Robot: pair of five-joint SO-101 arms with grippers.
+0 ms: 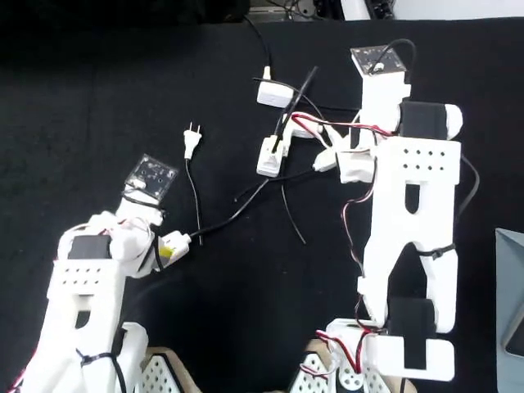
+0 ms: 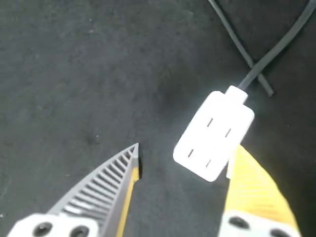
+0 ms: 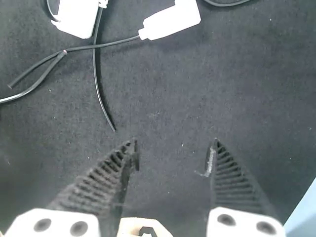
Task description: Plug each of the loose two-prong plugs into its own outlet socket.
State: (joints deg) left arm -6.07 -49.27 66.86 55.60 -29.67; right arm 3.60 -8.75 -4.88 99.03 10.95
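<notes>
The left tool (image 2: 183, 154) is released, its jaws spread wide. A white outlet socket (image 2: 215, 136) rests against the yellow-taped finger (image 2: 252, 187), with its slotted face turned up towards the wrist camera. The grey ribbed finger (image 2: 116, 180) stands clear of the socket, with bare cloth between them. A black cable leaves the socket's far end and crosses another cable just beyond it.

From above, the left tool (image 1: 168, 248) sits low on the near left of the black counter (image 1: 246, 311), and the outlet socket (image 1: 177, 242) is at its tip. Its cable runs away towards the middle of the counter. Farther back lies the loose plug (image 1: 191, 137), well apart from that socket. Its two prongs point away from the arms and its black cord trails back towards them.

The right tool (image 3: 173, 148) is also released, and its dark jaws hang apart over bare cloth, grasping nothing. Ahead of it lie a second plug (image 3: 170, 22) on a black cable and, beside that, another white block (image 3: 74, 17).

In the high view the second plug (image 1: 325, 161) lies just beside the right arm. The white block (image 1: 271, 155) is near the counter's middle. A third white piece (image 1: 274, 92) lies behind it, with a cable leading off the back edge.
</notes>
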